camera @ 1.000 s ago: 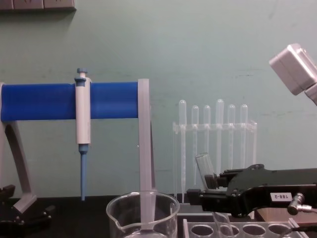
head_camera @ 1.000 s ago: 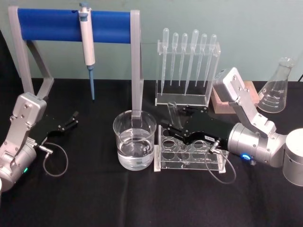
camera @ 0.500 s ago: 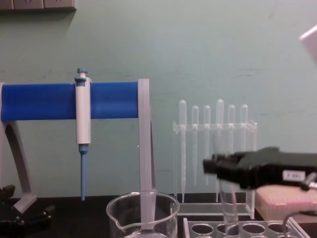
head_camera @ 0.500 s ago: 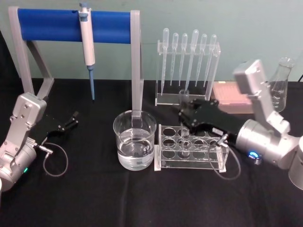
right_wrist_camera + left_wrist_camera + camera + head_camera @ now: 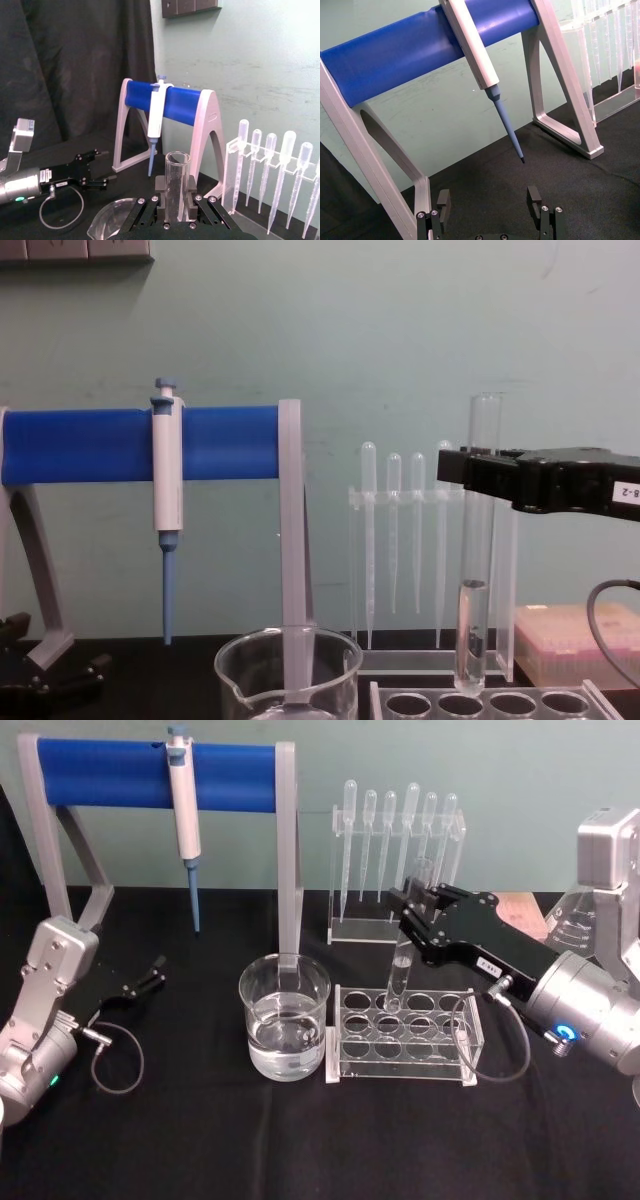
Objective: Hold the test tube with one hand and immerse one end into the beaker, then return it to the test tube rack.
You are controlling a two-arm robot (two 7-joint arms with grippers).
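The left tool (image 5: 152, 974) rests low over the black tabletop (image 5: 220, 1140) at the far left. Its fingers are spread wide with nothing between them, as the left wrist view confirms. Behind it a white-and-blue pipettor (image 5: 183, 810) hangs from a blue-barred grey stand (image 5: 100, 772).

At centre stands the wide clear glass beaker (image 5: 248, 1005), part-filled with clear liquid, just beside the left end of the clear plastic rack with round holes (image 5: 400, 1070). The beaker's base is cut off in the chest view.

The long clear glass test tube (image 5: 474, 570) is near upright, its rounded end just above the rack's back row. Whether it touches the rack cannot be judged. Its lower part appears to hold liquid.

The black, boxy right tool (image 5: 412, 916) is clamped on the tube's upper part, and the rim stands above the fingers.

Behind is a row of thin plastic pipettes (image 5: 395, 840). At the far right, the right arm partly hides a conical glass flask (image 5: 565, 925).
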